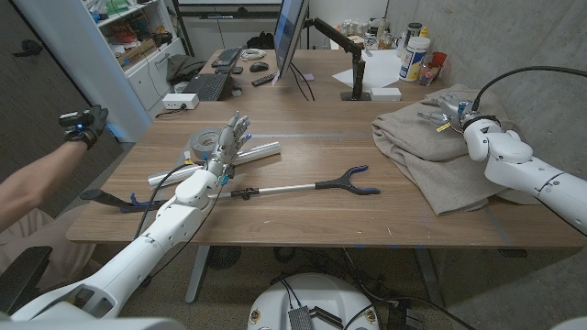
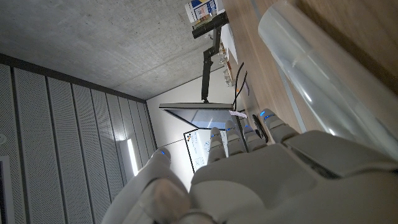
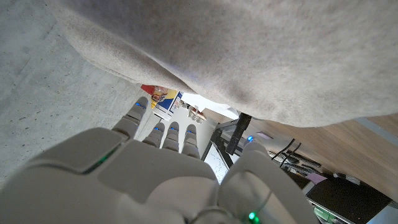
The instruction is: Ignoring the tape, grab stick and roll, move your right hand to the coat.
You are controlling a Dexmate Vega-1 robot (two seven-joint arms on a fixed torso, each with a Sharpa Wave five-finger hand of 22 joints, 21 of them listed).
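Monitor [image 1: 292,37] and keyboard [image 1: 206,86] at table's [image 1: 303,220] far end; person's arm [image 1: 41,174] at left edge.

Even indoor light, sharp head view, blurred wrist-view foregrounds.

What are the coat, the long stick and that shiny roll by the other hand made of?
Coat: soft beige cloth, matte and fleecy-looking, lying in folds. Stick: seemingly a bare metal shaft, silvery with a dull shine, with dark claw tips, probably plastic or rubber. Roll: glossy and see-through in the left wrist view, so likely clear plastic film, though that is a guess.
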